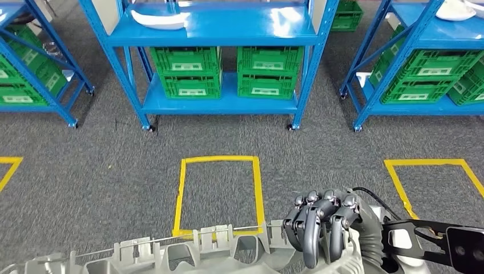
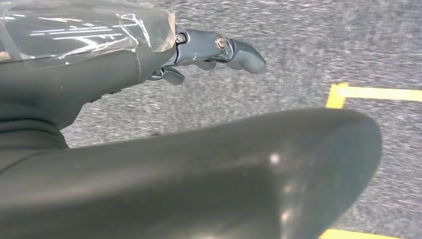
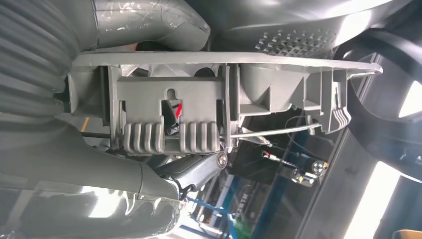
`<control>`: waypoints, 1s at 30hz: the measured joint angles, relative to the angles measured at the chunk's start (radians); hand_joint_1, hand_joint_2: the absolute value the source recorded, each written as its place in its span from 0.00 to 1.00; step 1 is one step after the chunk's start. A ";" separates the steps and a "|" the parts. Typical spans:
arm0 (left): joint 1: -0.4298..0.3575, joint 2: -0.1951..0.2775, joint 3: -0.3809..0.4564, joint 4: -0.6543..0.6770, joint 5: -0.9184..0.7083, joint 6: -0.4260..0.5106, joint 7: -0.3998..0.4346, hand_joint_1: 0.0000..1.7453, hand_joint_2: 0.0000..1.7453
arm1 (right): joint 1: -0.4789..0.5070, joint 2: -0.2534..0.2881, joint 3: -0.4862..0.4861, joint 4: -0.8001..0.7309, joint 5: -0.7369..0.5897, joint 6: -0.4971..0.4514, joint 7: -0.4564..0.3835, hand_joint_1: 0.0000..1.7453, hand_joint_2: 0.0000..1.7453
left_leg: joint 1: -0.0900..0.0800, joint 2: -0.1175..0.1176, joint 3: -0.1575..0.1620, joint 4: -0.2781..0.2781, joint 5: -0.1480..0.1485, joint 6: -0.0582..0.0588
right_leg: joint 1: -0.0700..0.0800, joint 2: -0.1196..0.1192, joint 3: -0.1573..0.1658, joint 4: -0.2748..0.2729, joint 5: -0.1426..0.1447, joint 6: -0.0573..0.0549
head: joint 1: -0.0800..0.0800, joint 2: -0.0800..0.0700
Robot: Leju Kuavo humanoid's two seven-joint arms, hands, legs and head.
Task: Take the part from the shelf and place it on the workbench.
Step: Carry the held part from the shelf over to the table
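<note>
The right hand [image 1: 322,225] grasps the part [image 1: 188,254], a long grey plastic moulding with ribs and pockets, its dark fingers [image 1: 311,234] curled over the part's right end at the bottom of the head view. In the right wrist view the same part [image 3: 219,99] sits against the hand [image 3: 99,169], with the thumb on one side and the fingers wrapped on the other, and a thin wire runs along its ribbed edge. The part stretches leftward across the bottom edge of the head view, held in the air above the floor. The left hand [image 2: 149,149] is seen in its wrist view over grey carpet [image 2: 308,45]; a thick thumb lies across the picture and a dark finger [image 2: 224,50] sticks out with nothing between them, so the hand looks released. Ahead of the part, a yellow tape rectangle [image 1: 219,160] marks the carpet, with another yellow outline [image 1: 425,164] to its right. Beyond stands a blue shelf [image 1: 217,103] holding 4 green crates [image 1: 188,74] on its lower level and a white part [image 1: 160,20] on the level above. More blue shelves with green crates stand to either side.
</note>
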 joint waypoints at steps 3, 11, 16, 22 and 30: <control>0.001 -0.003 0.004 0.000 0.000 0.000 0.000 0.00 0.00 | 0.020 0.002 -0.007 0.000 0.003 -0.003 -0.002 0.86 1.00 | -0.007 0.001 -0.058 0.006 0.040 0.002 | 0.000 0.000 -0.001 0.129 -0.034 0.015 | 0.001 0.000; 0.008 -0.005 0.005 0.000 0.000 -0.002 0.000 0.00 0.00 | 0.048 0.000 -0.026 0.000 0.016 -0.003 -0.023 0.86 1.00 | -0.007 0.000 -0.143 0.040 0.106 -0.031 | 0.012 0.000 0.208 -0.186 -0.004 -0.002 | 0.000 0.000; 0.013 -0.003 0.006 0.000 0.000 -0.001 0.000 0.00 0.00 | 0.053 0.005 -0.028 0.000 0.017 -0.016 -0.018 0.86 1.00 | 0.013 -0.004 -0.192 0.257 -0.098 -0.070 | 0.006 -0.004 0.161 -0.184 0.051 -0.024 | -0.006 0.000; 0.012 -0.002 0.009 0.000 0.000 0.008 -0.001 0.00 0.00 | 0.069 0.015 -0.034 -0.009 0.087 -0.084 -0.008 0.86 1.00 | 0.024 -0.008 -0.004 0.127 -0.054 -0.073 | 0.006 -0.002 0.086 -0.162 0.101 -0.001 | -0.006 0.000; 0.013 0.002 0.010 0.000 0.000 0.009 0.001 0.00 0.00 | 0.078 0.026 -0.032 -0.026 0.058 -0.085 -0.009 0.86 1.00 | 0.008 -0.001 0.006 0.012 -0.017 -0.010 | 0.002 -0.002 0.014 -0.036 0.019 0.013 | 0.002 0.000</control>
